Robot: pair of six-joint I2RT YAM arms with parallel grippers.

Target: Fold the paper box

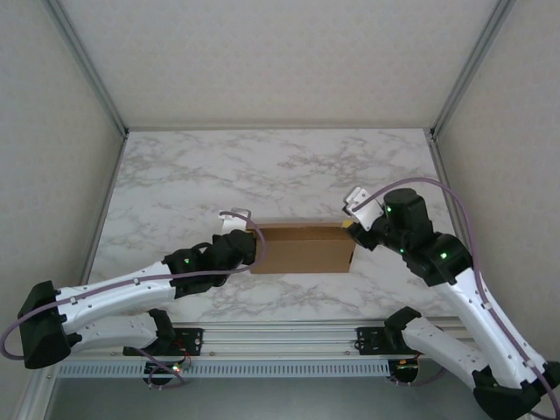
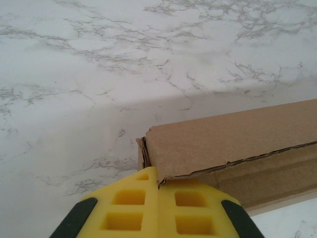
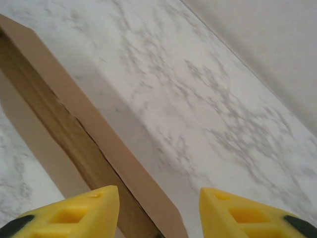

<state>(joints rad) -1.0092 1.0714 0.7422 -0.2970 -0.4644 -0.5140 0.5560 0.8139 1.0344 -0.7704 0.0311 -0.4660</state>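
The paper box [image 1: 302,248] lies mid-table as a shallow brown cardboard mailer with its top open. My left gripper [image 1: 252,248] is at the box's left end. In the left wrist view its yellow fingers [image 2: 129,203] meet with no gap, and the gripper [image 2: 158,173] presses against the near left corner of the box [image 2: 233,139], under the lid's frayed edge. My right gripper [image 1: 352,229] is at the box's right end. In the right wrist view it [image 3: 158,191] stands open, and the rounded corner of the box lid [image 3: 64,104] reaches into the gap between its fingers without being gripped.
The marble table [image 1: 280,166] stretches bare behind the box to the back wall. Metal frame rails [image 1: 105,184] run along both sides, and the arm bases sit on a rail [image 1: 280,337] at the near edge.
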